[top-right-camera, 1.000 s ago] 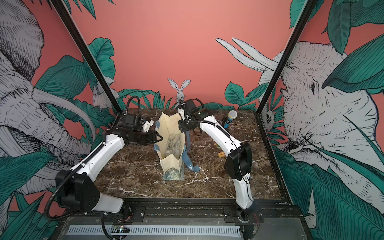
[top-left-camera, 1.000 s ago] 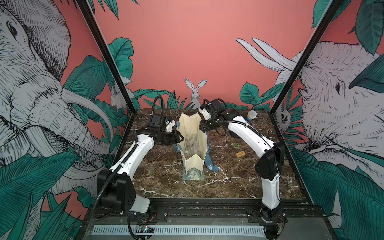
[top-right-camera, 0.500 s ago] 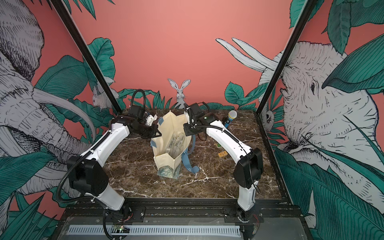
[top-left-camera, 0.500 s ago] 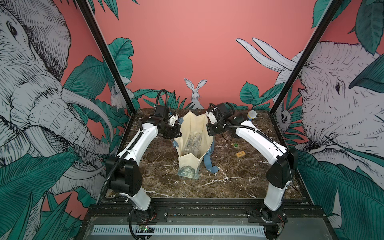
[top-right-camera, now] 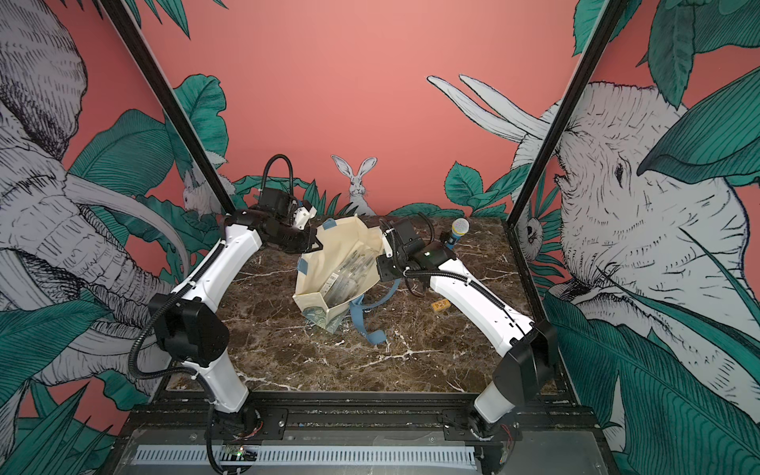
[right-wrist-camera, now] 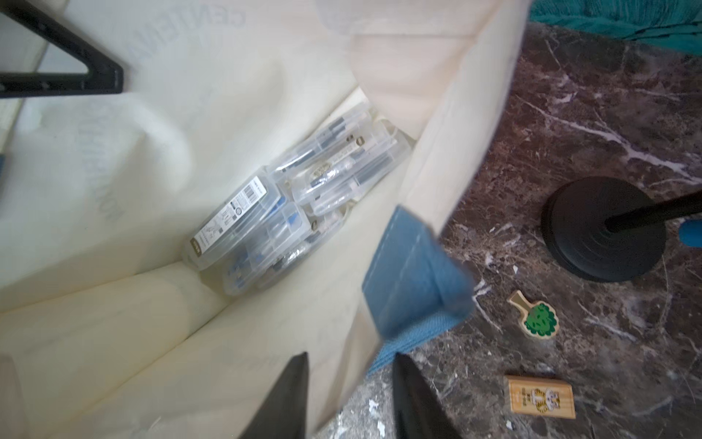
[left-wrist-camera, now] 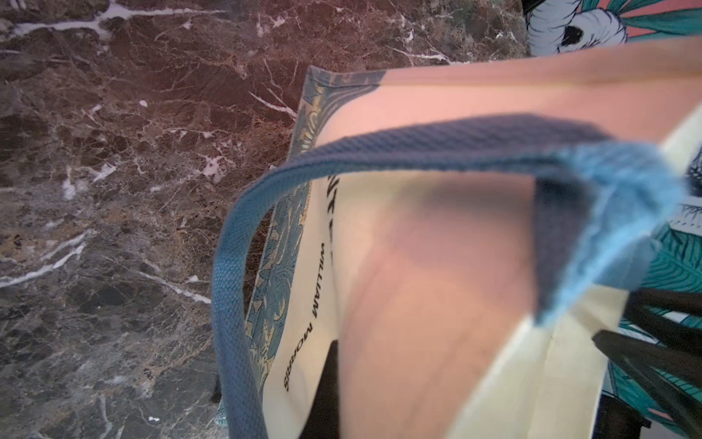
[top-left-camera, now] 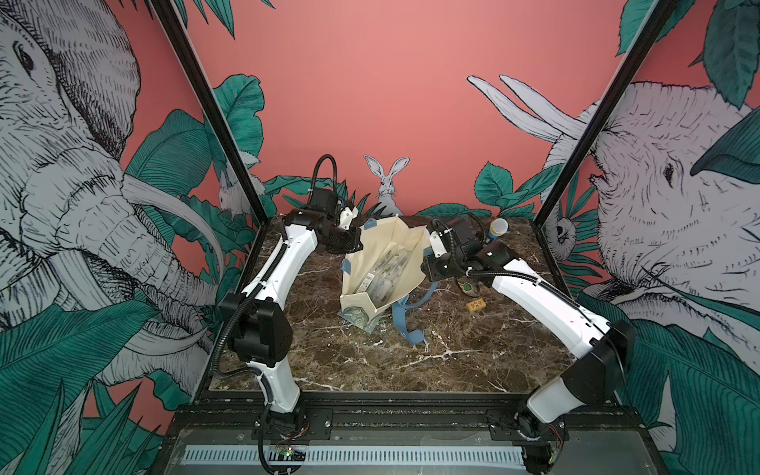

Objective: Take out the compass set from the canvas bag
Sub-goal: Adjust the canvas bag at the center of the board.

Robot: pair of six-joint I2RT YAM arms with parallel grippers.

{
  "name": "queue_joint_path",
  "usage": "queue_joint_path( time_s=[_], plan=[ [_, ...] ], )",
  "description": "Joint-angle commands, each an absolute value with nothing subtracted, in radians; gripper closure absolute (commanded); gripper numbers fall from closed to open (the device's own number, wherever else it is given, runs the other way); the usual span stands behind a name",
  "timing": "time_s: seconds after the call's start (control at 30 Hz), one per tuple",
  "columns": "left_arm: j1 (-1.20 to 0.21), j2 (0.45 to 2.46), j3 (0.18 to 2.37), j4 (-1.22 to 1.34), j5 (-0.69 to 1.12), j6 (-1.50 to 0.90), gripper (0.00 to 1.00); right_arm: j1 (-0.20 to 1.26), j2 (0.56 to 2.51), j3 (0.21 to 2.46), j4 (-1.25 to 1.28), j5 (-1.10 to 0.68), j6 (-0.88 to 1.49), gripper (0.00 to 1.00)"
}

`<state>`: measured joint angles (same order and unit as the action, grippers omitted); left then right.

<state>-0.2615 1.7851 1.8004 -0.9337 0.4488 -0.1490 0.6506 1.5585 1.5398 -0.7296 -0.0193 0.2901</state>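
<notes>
Canvas bag (top-left-camera: 360, 263) (compass set (right-wrist-camera: 296, 205) inside)

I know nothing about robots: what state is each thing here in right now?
canvas bag: upright, mouth wide open.
compass set cases: inside the bag, at its bottom.
left gripper: jaws shut on the bag's rim.
right gripper: jaws open, astride the opposite rim.
wooden tree piece: lying flat.
tiger block: lying flat.

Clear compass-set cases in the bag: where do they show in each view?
Top view: clear cases inside the open canvas bag, mid-table.
Top view: same place.
Left wrist: not visible, only the bag's outside.
Right wrist: mid-picture, at the bag's bottom.
Shared landmark: blue strap.
</notes>
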Motion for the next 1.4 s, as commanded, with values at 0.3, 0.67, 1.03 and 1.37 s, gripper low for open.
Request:
queue_joint_path(
  time_s=[0.3,0.67,1.03,1.37],
  plan=[
    [-0.286,1.748,1.909,-0.969,0.554,0.054,1.0,0.592,1.694,1.817,-0.734,-0.02,-0.374,0.12],
    [-0.306,1.769,1.915,-1.002,0.535,0.075,1.0,0.566,1.929,1.967,-0.66,-0.257,-0.344,0.2],
    [-0.315,1.736,1.915,-1.113,0.429,0.109,0.62,0.557,1.932,1.963,-0.656,-0.203,-0.201,0.87],
    [-0.316,1.514,1.636,-1.082,0.166,0.114,0.32,0.557,1.886,1.925,-0.651,-0.171,-0.129,1.0]
  ],
)
